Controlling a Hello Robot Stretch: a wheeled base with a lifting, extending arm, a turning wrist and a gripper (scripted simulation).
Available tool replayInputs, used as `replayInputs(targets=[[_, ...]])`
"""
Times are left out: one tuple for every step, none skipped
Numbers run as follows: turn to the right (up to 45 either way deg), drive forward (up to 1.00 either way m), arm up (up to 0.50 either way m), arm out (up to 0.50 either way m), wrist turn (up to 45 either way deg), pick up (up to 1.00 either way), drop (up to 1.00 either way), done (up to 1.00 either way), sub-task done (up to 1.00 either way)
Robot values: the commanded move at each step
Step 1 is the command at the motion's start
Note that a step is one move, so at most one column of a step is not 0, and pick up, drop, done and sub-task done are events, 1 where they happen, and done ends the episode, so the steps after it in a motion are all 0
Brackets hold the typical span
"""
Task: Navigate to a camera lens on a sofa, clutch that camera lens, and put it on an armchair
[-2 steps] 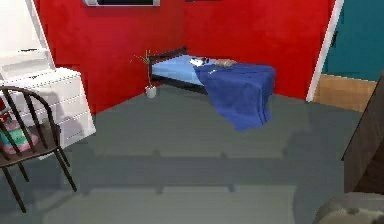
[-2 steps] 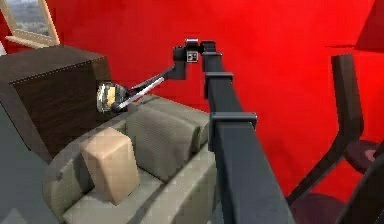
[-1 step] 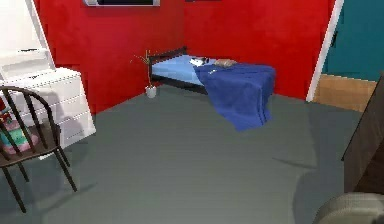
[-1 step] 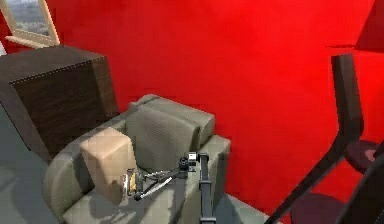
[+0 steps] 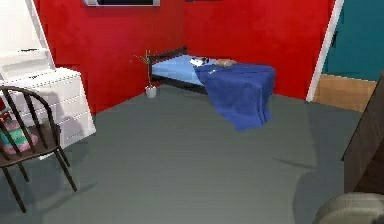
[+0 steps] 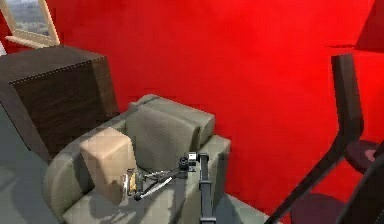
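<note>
Place step, by my read. Arm (image 6: 205, 188) reaches over the armchair (image 6: 175, 125) seat, with the tool (image 6: 140, 188) low above the cushion. A small round grey-gold thing (image 6: 129, 181), likely the camera lens, sits right at the tool's tips. Can't tell if it's held or already resting on the seat, and the tool's grip state can't be told either. Next move calls for confirming the lens is seated, letting go and pulling straight back, clear of the tan pillow (image 6: 107, 160). Counts: one armchair, one pillow, one dark cabinet (image 6: 60, 95), one dark chair (image 6: 345, 100). Forward view: one chair (image 5: 35, 125), one white drawer unit (image 5: 60, 100), one potted plant (image 5: 150, 72), one bed (image 5: 180, 68).
</note>
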Motion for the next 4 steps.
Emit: replayInputs(targets=[[0.0, 0.00, 0.00, 0.00, 0.0, 0.00, 1.00, 0.00, 0.00], [0.0, 0.00, 0.10, 0.00, 0.0, 0.00, 0.00, 0.00, 0.00], [0.0, 0.00, 0.00, -0.08, 0.0, 0.00, 0.00, 0.00, 0.00], [0.0, 0.00, 0.00, 0.00, 0.0, 0.00, 0.00, 1.00, 0.00]])
